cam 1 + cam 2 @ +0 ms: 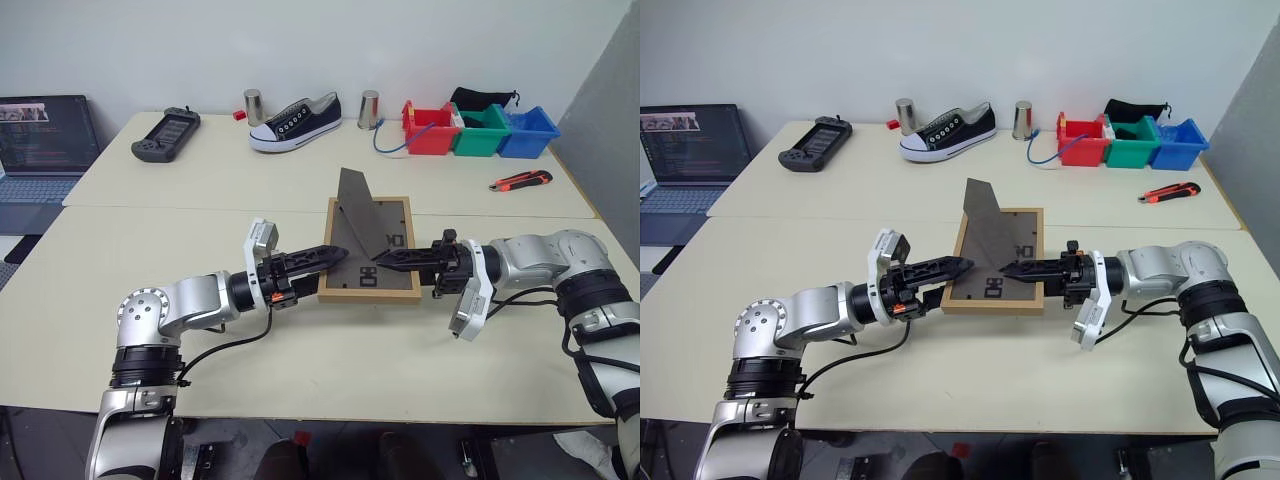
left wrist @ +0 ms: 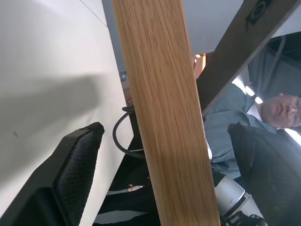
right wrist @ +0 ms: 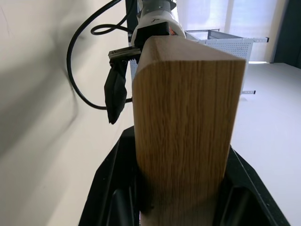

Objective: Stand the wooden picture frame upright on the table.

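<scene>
The left gripper [image 1: 332,257], jaws spread, is poised at the left edge of the wooden picture frame [image 1: 371,250], which is held above the table [image 1: 150,250], stand raised. The frame's right edge is clamped by the right gripper [image 1: 388,262]. Held single-handed, the frame could twist or slip.

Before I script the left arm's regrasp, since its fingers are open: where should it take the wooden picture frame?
Probably the wooden picture frame by its left wooden side rail, coming level from the robot's left. The frame is face down with the stand folded out, and that rail already sits between the left gripper's open fingers. The right gripper grips the opposite rail.
</scene>
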